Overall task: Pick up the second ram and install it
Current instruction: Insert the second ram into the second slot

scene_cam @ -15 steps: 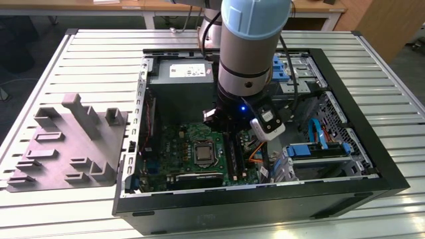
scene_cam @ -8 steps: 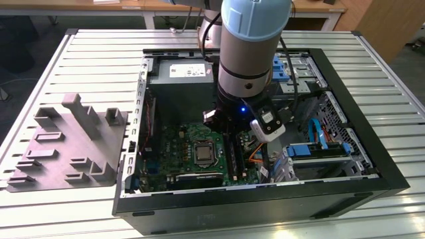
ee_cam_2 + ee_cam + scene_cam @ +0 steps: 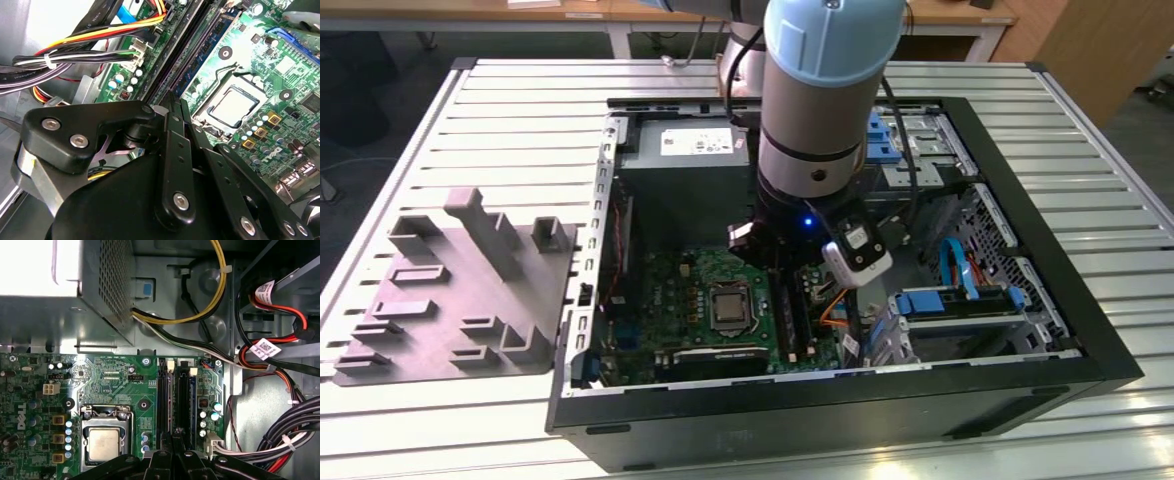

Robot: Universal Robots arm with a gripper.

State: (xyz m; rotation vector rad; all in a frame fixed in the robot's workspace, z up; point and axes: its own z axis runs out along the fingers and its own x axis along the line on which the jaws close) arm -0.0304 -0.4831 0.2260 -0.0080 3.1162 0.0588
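Note:
My gripper (image 3: 774,262) is down inside the open computer case (image 3: 1067,250), right over the long black memory slots of the green motherboard (image 3: 687,285). In both wrist views its black fingers (image 3: 170,107) stand almost together. They pinch the second ram (image 3: 186,55), a thin dark stick on edge that runs along the slot line (image 3: 175,400). Between the fingers (image 3: 162,455) its near end is hidden, and I cannot tell how deep it sits in the slot. Another dark strip (image 3: 164,400) lies in the neighbouring slot, beside the processor socket (image 3: 104,442).
The grey power supply (image 3: 65,290) sits just beyond the slots' far end. Bundles of black, yellow and red cables (image 3: 290,430) crowd the side away from the socket. A grey plastic fixture (image 3: 454,290) with upright blocks lies on the slatted table at the exterior view's left.

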